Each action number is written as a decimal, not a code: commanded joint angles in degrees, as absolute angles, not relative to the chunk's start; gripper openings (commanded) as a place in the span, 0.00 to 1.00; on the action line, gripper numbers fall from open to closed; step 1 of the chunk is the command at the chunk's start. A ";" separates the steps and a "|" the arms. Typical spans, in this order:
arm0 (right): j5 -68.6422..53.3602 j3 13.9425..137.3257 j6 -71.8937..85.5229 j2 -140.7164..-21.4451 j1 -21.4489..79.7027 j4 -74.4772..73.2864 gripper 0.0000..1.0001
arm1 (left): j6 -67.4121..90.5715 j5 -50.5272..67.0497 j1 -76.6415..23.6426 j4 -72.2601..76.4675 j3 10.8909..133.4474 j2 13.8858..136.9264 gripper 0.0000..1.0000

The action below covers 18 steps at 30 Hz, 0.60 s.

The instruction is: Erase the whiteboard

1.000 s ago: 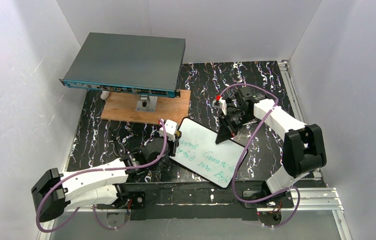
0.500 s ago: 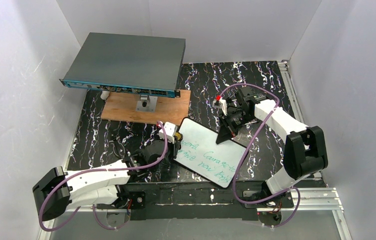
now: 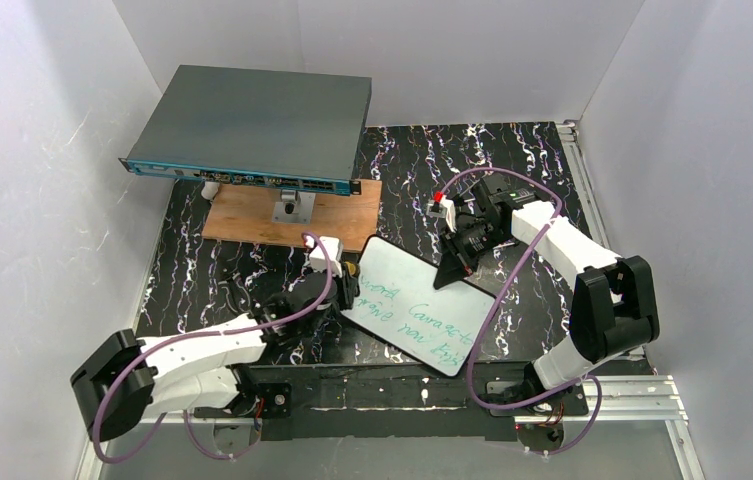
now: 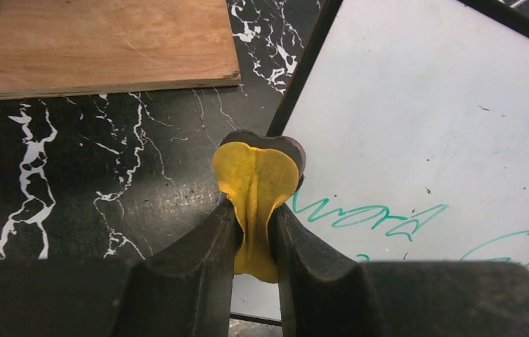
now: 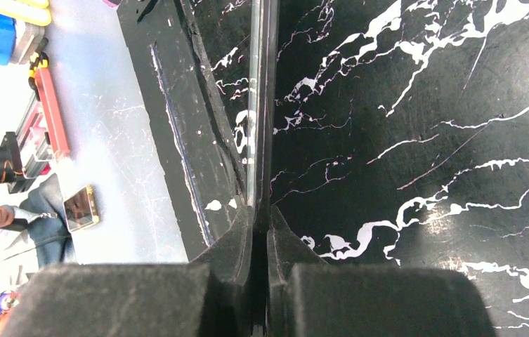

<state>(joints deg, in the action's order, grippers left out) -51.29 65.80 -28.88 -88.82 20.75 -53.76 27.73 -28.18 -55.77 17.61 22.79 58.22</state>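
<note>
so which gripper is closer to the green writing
Left. The left gripper, holding a yellow pad, sits at the board's edge right by the writing. The right gripper clamps the far edge, by the blank part.

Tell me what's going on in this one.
The right gripper is clamped on the far edge of the whiteboard, steadying it. The left gripper pinches a yellow eraser pad, its tip at the board's left edge beside the green writing, which is not yet wiped.
</note>
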 commanded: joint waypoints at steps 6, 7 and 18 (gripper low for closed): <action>-50.01 65.85 -32.51 -87.34 21.09 -50.13 0.01 | 29.70 -27.56 -57.79 14.17 31.04 65.76 0.00; -50.02 65.83 -32.50 -87.43 21.09 -50.18 0.01 | 29.26 -28.77 -58.55 13.28 31.86 66.51 0.00; -50.21 65.92 -32.69 -87.50 21.09 -50.39 0.01 | 27.63 -33.32 -64.16 6.55 40.31 78.25 0.00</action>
